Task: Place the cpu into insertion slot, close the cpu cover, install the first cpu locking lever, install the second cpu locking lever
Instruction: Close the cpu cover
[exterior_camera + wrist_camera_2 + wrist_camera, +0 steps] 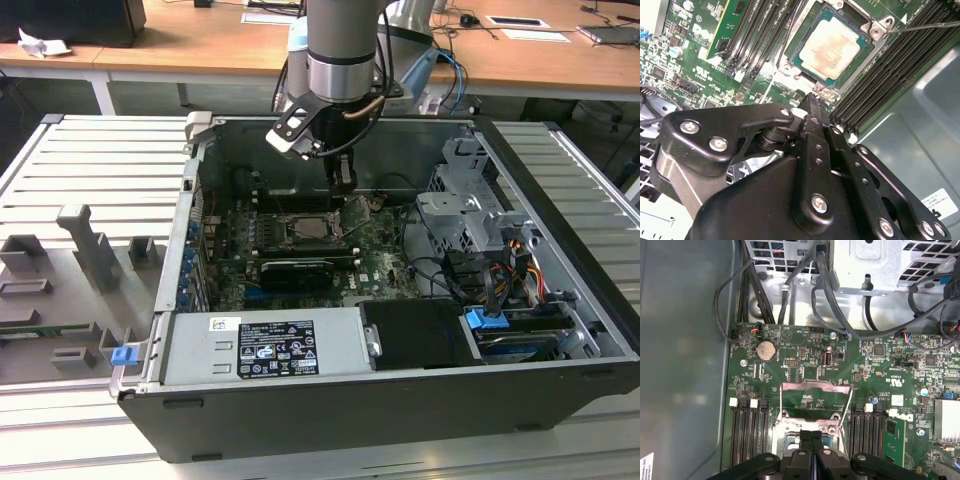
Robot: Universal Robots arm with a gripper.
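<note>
In the exterior view the gripper [343,182] hangs in the upper middle of the frame, lowered inside the open computer case [400,400]. The insertion slot [315,226] lies just below it in the picture, a little toward the exterior view's left. The 2 fingers [804,440] are pressed together — both wrist views show them meeting with no gap and nothing visible between them.

The cpu [832,47] lies flat in the insertion slot, pale tan-silver face up and square to the metal rim, so step 1 of the 4 looks done. In the second wrist view the fingertips point at the socket and stop close to its near edge; whether they touch it I cannot tell. The chip lies straight ahead along the fingers' long axis.

The cpu cover [812,388] appears raised off the socket — in the first wrist view its silver frame stands beyond the fingertips, with green motherboard [805,365] showing through the window. A thin wire lever [925,27] runs out from a socket corner, seemingly unlatched.
</note>
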